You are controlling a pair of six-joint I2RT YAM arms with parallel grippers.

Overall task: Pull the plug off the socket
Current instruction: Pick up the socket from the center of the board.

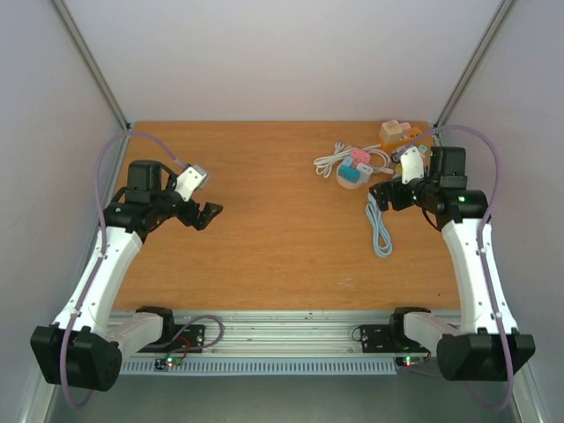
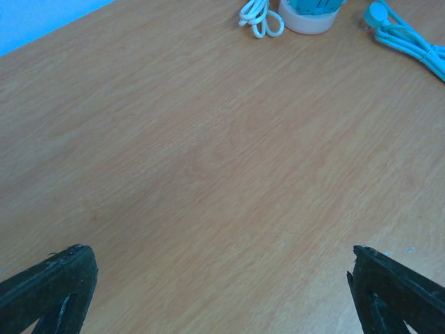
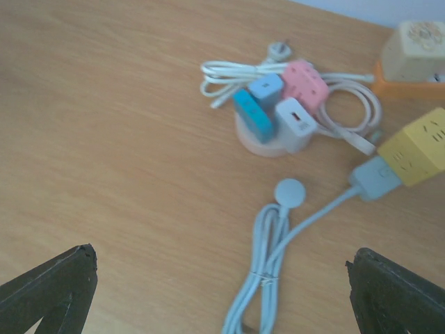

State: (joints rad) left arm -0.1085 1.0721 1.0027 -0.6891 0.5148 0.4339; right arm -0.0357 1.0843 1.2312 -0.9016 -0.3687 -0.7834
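— Where do we find the grey-blue plug (image 3: 374, 179)?

— At the far right of the table (image 1: 264, 256), in front of our right arm. From the right wrist we see it seated in a side face of the yellow socket cube (image 3: 417, 145). Its pale blue cable (image 3: 268, 278) trails toward us into a tied bundle and ends in a round disc (image 3: 290, 191).

— And our pincers?

— Both stand wide and hold nothing. The right gripper (image 3: 222, 257) hovers short of the plug. The left gripper (image 2: 221, 263) hangs over bare wood, well apart from everything.

— How do we expect it to handle?

— We judge the plug a small, hard plastic shell: light, stiff and rather smooth, so a shallow pinch may slip. The cube looks just as light and sits loose on the wood. We think it will slide along with the plug unless something pins it.

— So where do we take hold?

— On the plug's body, across its two flat sides, close to the cube's face. Not on the cable: it is soft, and we reckon a tug there only bends it and strains the joint. We would want the other pincer on the cube's free faces, and the pull straight out along the pins.

— Anything in the way?

— The round base of coloured adapters (image 3: 261, 147) and the white cable (image 3: 226, 68) lie just beside the cube, so we would come in narrow.
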